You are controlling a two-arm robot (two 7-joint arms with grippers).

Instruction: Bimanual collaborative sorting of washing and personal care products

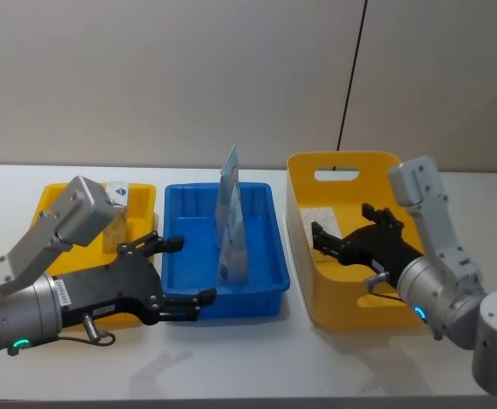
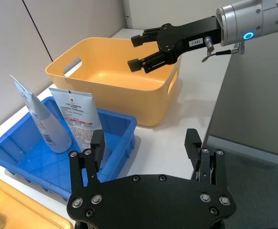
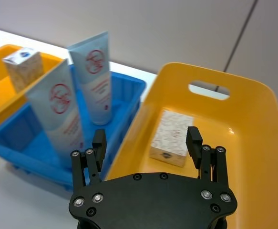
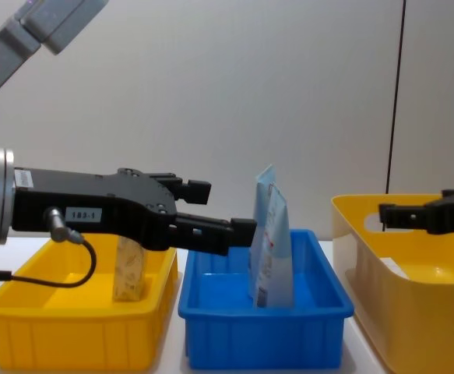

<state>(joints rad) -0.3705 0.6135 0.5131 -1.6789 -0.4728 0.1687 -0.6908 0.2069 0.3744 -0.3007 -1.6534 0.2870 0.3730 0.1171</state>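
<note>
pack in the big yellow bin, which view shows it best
Right wrist view: the pack lies whole on the bin floor, under the right end effector. Head view: partly behind that end effector. Chest view: a pale corner. Left wrist view: bin wall hides it.

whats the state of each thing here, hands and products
left hand, open, empty, by the blue bin
right hand, open, empty, over the big yellow bin
light-blue squeeze tubes, both upright in the blue bin
left speckled pack, standing in the yellow tray
right speckled pack, lying flat in the big yellow bin
</note>
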